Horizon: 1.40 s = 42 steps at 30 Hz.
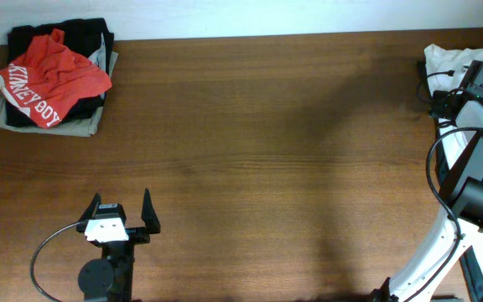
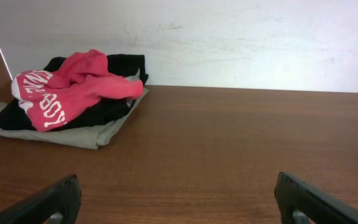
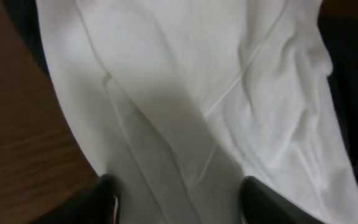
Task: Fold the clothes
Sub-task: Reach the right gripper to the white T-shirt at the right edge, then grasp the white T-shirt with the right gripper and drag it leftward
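Note:
A white garment (image 1: 444, 59) lies crumpled at the table's far right edge. My right gripper (image 1: 453, 84) is down on it. In the right wrist view the white cloth (image 3: 185, 81) fills the frame and runs between my right gripper's (image 3: 182, 202) spread fingers, which are open. A red shirt with white letters (image 1: 53, 75) lies loosely on a stack of black (image 1: 82, 33) and olive-grey (image 1: 82, 124) garments at the far left corner. My left gripper (image 1: 121, 201) is open and empty near the front left, facing the red shirt (image 2: 73, 87) from a distance.
The brown wooden table (image 1: 267, 126) ends at a white wall along the back. Something dark (image 3: 353, 93) shows beside the white garment in the right wrist view. The right arm and its cables (image 1: 468, 168) stand along the right edge.

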Available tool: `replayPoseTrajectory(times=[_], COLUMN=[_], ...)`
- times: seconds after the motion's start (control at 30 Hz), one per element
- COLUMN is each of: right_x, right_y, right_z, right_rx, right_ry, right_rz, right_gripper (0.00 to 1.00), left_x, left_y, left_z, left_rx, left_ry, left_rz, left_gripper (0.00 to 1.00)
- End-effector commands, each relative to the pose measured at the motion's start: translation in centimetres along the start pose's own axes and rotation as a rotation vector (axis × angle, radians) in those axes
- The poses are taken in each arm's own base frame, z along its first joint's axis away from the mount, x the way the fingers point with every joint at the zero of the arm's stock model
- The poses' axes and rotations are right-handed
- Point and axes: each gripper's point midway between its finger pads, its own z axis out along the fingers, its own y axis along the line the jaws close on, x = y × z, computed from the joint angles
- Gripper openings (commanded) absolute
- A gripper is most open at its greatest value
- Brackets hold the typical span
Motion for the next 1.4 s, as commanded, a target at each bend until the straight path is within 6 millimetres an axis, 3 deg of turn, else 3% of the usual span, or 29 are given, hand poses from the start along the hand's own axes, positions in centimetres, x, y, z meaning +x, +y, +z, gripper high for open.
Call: replayPoseTrajectory(times=[0.0, 0.1, 0.2, 0.3, 0.57, 0.73, 0.83, 1.03, 1.07, 1.17, 1.37], right_x=[-2.3, -3.6, -3.9, -3.1, -0.1, 0.2, 0.1, -0.1, -0.2, -1.2, -6.0], right_y=[-0.9, -0.6, -0.8, -1.1, -2.2, -2.5, -2.2, -1.8, -1.9, -2.3, -3.1], right_z=[-0.9, -1.7, -1.8, -1.5, 0.3, 0.5, 0.5, 0.4, 0.3, -0.8, -6.5], right_rx=[0.000, -0.035, -0.033, -0.033, -0.029, -0.027, -0.049, -0.069, -0.069, -0.063, -0.059], right_ry=[-0.035, -0.054, -0.057, -0.032, 0.047, 0.051, 0.047, 0.040, 0.037, 0.012, -0.106], right_rz=[0.064, 0.084, 0.085, 0.090, 0.112, 0.117, 0.118, 0.119, 0.120, 0.122, 0.240], right_gripper=[0.73, 0.73, 0.66, 0.56, 0.56, 0.44, 0.42, 0.08, 0.04, 0.04, 0.04], left_x=[0.3, 0.3, 0.3, 0.3, 0.3, 0.3, 0.3, 0.3, 0.3, 0.3, 0.3], left_y=[0.0, 0.0, 0.0, 0.0, 0.0, 0.0, 0.0, 0.0, 0.0, 0.0, 0.0], left_z=[0.0, 0.0, 0.0, 0.0, 0.0, 0.0, 0.0, 0.0, 0.0, 0.0, 0.0], left_rx=[-0.003, -0.003, -0.003, -0.003, -0.003, -0.003, -0.003, -0.003, -0.003, -0.003, -0.003], left_ry=[0.003, 0.003, 0.003, 0.003, 0.003, 0.003, 0.003, 0.003, 0.003, 0.003, 0.003], left_rz=[0.001, 0.001, 0.001, 0.001, 0.001, 0.001, 0.001, 0.001, 0.001, 0.001, 0.001], left_gripper=[0.99, 0.99, 0.99, 0.99, 0.99, 0.99, 0.99, 0.99, 0.99, 0.99, 0.99])
